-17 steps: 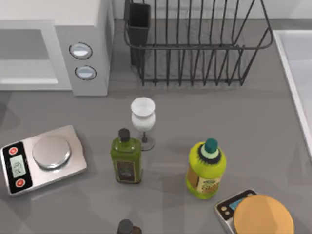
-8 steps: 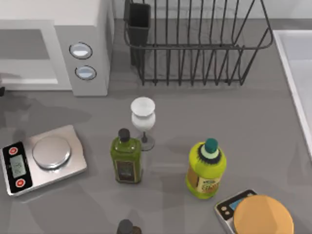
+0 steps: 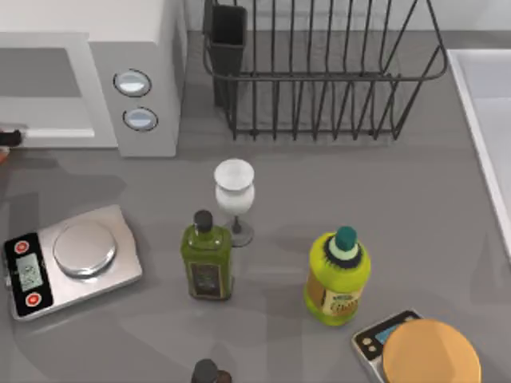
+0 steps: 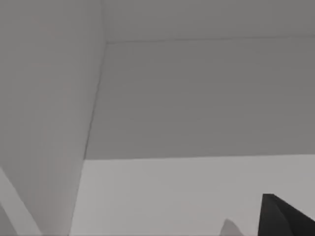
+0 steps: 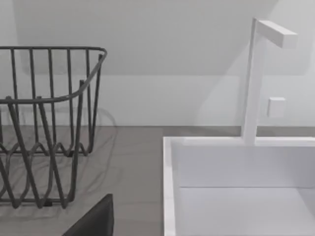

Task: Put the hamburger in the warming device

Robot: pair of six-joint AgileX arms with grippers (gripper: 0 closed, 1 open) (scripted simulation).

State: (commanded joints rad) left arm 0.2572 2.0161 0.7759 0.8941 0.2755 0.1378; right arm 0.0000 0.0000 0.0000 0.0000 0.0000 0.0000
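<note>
Hamburger point(image 3: 432, 357): only a reddish-orange bit showing, at the far left edge of the top view, just in front of the microwave point(image 3: 144, 48). The left gripper is holding it.

Microwave: large white box with a grey window door point(image 3: 40, 84) and two round silvery-blue knobs point(image 3: 132, 83), standing at the far left of the table. Its door is open, the inside showing.

Left gripper point(image 3: 6, 138): showing as a dark tip at the microwave's door edge, on the side away from the knobs. Whether it is parted or closed cannot be told. The left wrist view is looking onto flat grey and white panels.

Right gripper point(image 5: 93, 219): a dark part of it is showing in the right wrist view, facing the dish rack and sink; open or closed, cannot be told.

Other items, outward from the microwave:
- Black wire dish rack point(image 3: 319, 80), just beside the microwave on its knob side.
- White goblet point(image 3: 234, 194), standing upright in front of the microwave's knob corner.
- Dark green bottle point(image 3: 207, 259), upright, just beside the goblet.
- Silver scale point(image 3: 72, 259), in front of the microwave door.
- Yellow bottle with teal cap point(image 3: 338, 278), standing between the green bottle and the small scale with the orange plate.
- White sink point(image 3: 483, 104), beyond the rack.
</note>
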